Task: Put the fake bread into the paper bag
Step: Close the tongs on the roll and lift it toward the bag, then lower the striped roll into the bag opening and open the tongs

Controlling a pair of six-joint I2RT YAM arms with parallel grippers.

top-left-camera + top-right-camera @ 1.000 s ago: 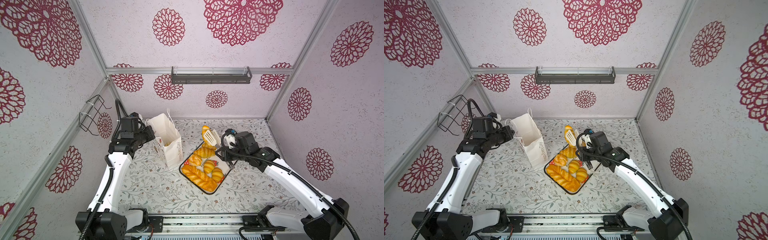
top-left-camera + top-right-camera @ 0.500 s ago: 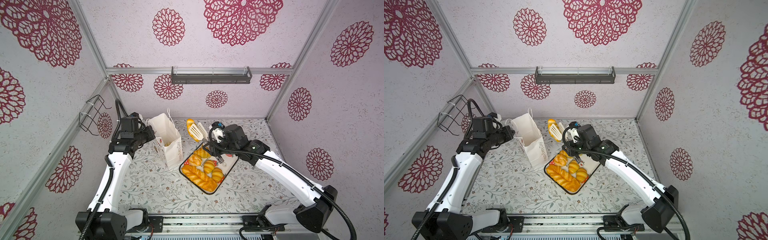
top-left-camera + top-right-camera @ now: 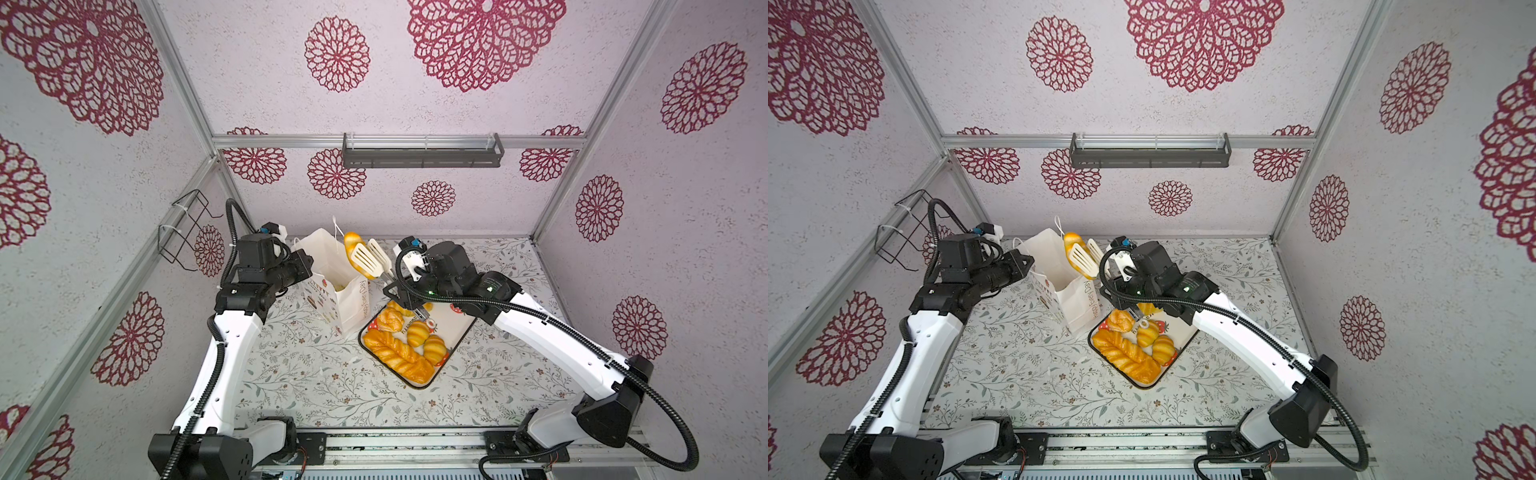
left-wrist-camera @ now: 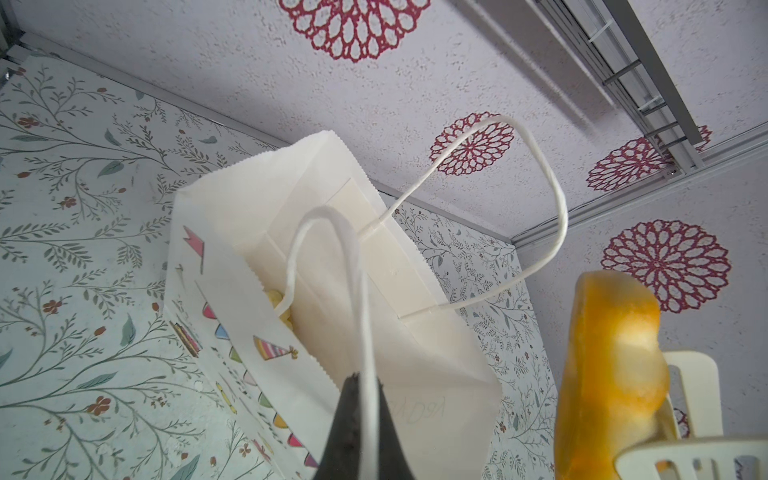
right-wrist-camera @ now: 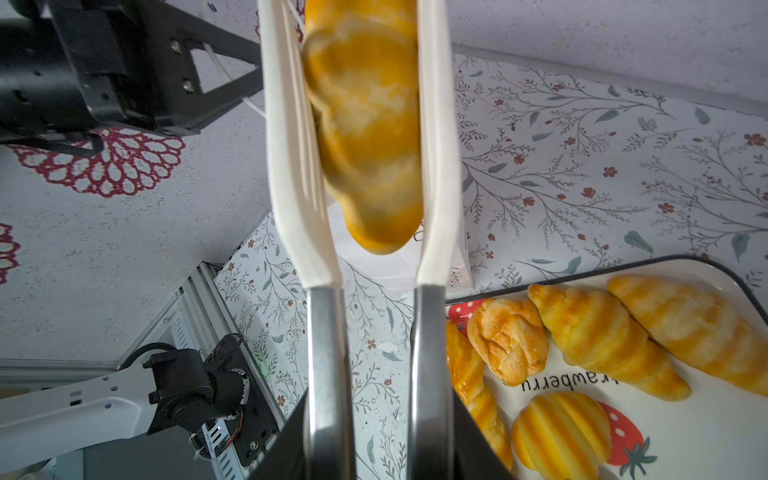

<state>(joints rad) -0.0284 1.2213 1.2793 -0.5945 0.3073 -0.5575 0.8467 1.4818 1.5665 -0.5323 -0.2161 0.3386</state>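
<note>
right wrist view: right jaws squeeze the metal arms of white tongs [image 5: 432, 166], whose blades pinch a long bread roll [image 5: 365, 137] so it hangs clear.
roll position: raised just right of the paper bag [image 3: 347, 299], near its rim, seemingly not yet over the opening.
left jaws: closed on the near cord handle [image 4: 365, 332], likely pulling the mouth open and steadying the bag.
bag contents: a yellow piece [image 4: 276, 299] lies inside.
tray [image 5: 685, 440]: remaining pastries [image 3: 399, 359] wait, right of the bag on the counter [image 3: 311, 374].
</note>
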